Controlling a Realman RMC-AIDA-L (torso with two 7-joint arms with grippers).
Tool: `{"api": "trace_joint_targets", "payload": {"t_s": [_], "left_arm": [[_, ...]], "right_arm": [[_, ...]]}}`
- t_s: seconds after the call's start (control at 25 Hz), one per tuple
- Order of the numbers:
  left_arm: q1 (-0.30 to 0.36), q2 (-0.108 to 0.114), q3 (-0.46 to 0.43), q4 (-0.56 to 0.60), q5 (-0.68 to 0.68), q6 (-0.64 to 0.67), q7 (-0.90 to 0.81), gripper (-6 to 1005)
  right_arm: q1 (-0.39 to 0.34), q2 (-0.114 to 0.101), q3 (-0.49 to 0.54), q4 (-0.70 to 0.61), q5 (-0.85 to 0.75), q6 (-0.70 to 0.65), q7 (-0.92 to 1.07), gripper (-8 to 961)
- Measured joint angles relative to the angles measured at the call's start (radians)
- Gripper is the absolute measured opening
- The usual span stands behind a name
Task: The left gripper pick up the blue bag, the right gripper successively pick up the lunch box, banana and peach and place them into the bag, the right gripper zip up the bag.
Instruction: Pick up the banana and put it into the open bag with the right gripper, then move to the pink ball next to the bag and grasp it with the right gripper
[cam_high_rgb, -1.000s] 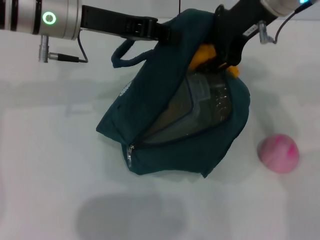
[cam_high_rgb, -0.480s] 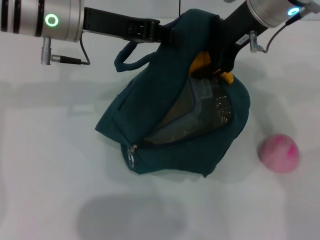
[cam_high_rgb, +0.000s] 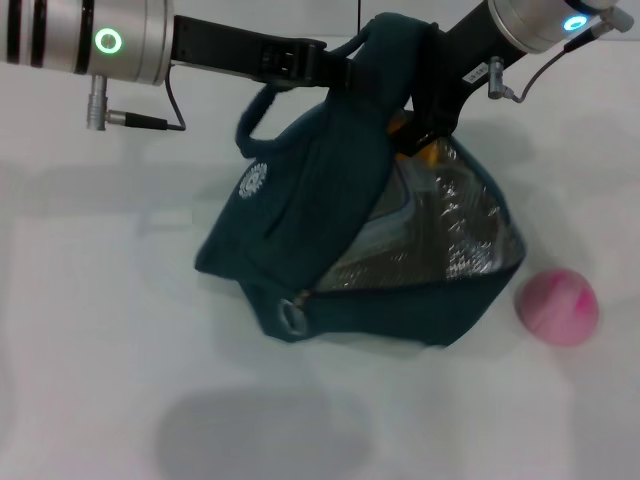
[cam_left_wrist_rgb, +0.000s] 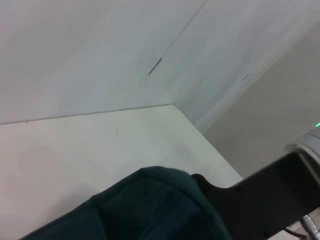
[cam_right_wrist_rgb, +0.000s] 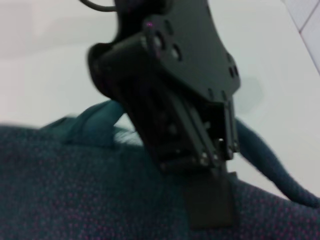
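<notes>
Holding the blue bag (cam_high_rgb: 330, 230) up by its top edge, the left gripper (cam_high_rgb: 335, 68) reaches in from the upper left of the head view, its silver cuff with the green ring at the frame's top left corner. Its fingers are closed on the teal fabric near the bag's peak at upper centre, and one loop handle hangs free just below it. In the right wrist view the same black claw (cam_right_wrist_rgb: 207, 200) shows pressed down into the cloth, which fills the lower part of that frame.

From the upper right of the head view the right gripper (cam_high_rgb: 432, 118) dips into the bag's open mouth. Its fingertips are hidden behind the fabric, so how far they are open cannot be told; it seems to be at the banana (cam_high_rgb: 428, 152), of which only a small yellow-orange patch shows just below the claw.

Inside the mouth, right of centre, lies the lunch box (cam_high_rgb: 440, 225), its clear top catching the light and a blue rim showing along its left side. The zipper's metal ring pull (cam_high_rgb: 293, 315) sits at the bag's lower left corner.

On the white table (cam_high_rgb: 90, 330) the peach (cam_high_rgb: 557, 306) rests at lower right, near the bag's right corner but apart from it.
</notes>
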Motion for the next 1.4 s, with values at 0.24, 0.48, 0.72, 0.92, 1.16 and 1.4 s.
{"api": "trace_joint_targets", "payload": {"t_s": [0.24, 0.48, 0.72, 0.92, 1.16, 1.4], "left_arm": [[-0.008, 0.001, 0.014, 0.0, 0.0, 0.003, -0.001, 48], [-0.006, 0.008, 0.016, 0.0, 0.0, 0.003, -0.001, 48], [-0.005, 0.011, 0.014, 0.0, 0.015, -0.014, 0.001, 48], [-0.002, 0.014, 0.01, -0.029, 0.019, -0.019, 0.003, 48], [-0.009, 0.017, 0.01, -0.041, 0.041, -0.047, 0.004, 48], [-0.023, 0.014, 0.011, -0.048, 0.053, -0.06, 0.0, 48]], "right_arm": [[0.007, -0.005, 0.004, 0.036, -0.01, 0.025, 0.019, 505], [-0.047, -0.007, 0.032, -0.052, 0.0, -0.03, 0.023, 784], [-0.252, -0.01, 0.153, -0.324, 0.073, -0.122, 0.018, 806], [-0.391, -0.02, 0.258, -0.41, 0.178, -0.133, 0.014, 805], [-0.453, -0.04, 0.335, -0.398, 0.14, -0.187, 0.255, 802], [-0.427, -0.057, 0.334, -0.394, -0.027, -0.384, 0.406, 800]]}}
